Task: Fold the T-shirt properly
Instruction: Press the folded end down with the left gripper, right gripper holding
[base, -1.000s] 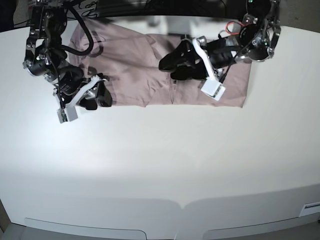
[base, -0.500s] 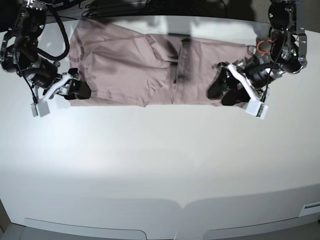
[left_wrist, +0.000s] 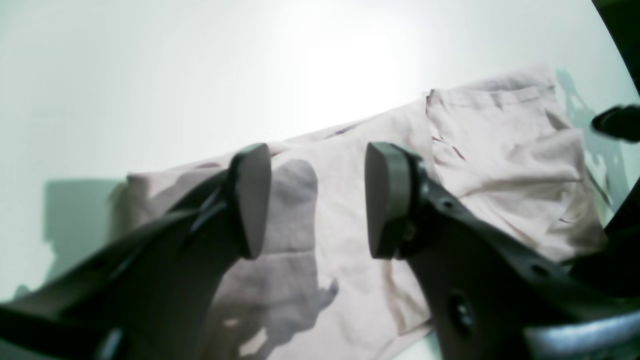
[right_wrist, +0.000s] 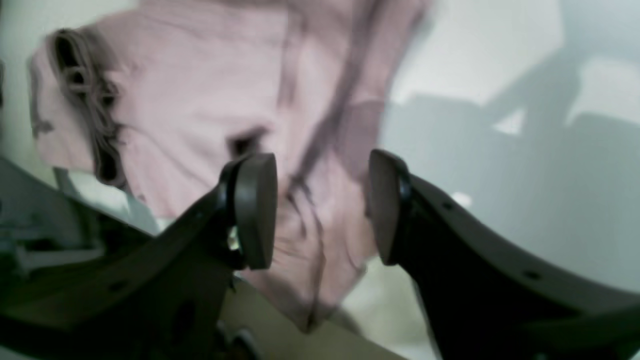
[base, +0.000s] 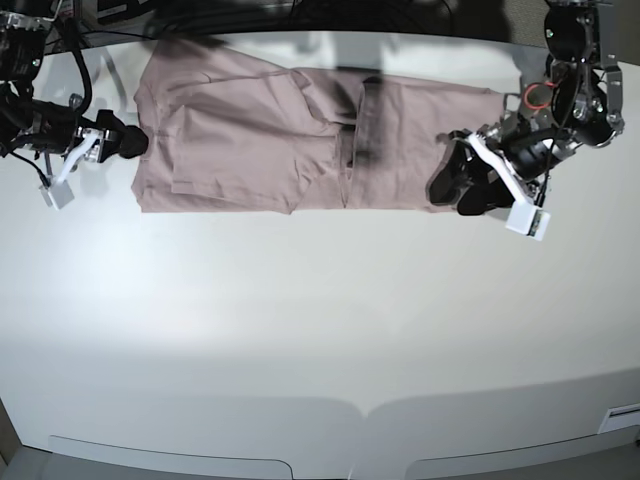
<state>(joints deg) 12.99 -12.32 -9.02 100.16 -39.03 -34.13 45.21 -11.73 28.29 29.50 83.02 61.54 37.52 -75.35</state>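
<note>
Dusty pink cotton T-shirt (base: 300, 140), one, folded into a long band at 12 o'clock on white table (base: 320, 330). Black left gripper (base: 470, 185) at its 3 o'clock end, black right gripper (base: 128, 144) at 9 o'clock; both jaws apart, empty

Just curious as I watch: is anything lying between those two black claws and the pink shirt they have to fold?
Nothing visible does. The dusty pink cotton T-shirt lies alone on the white table. The left gripper is at one end, the right gripper at the other, both open.
</note>
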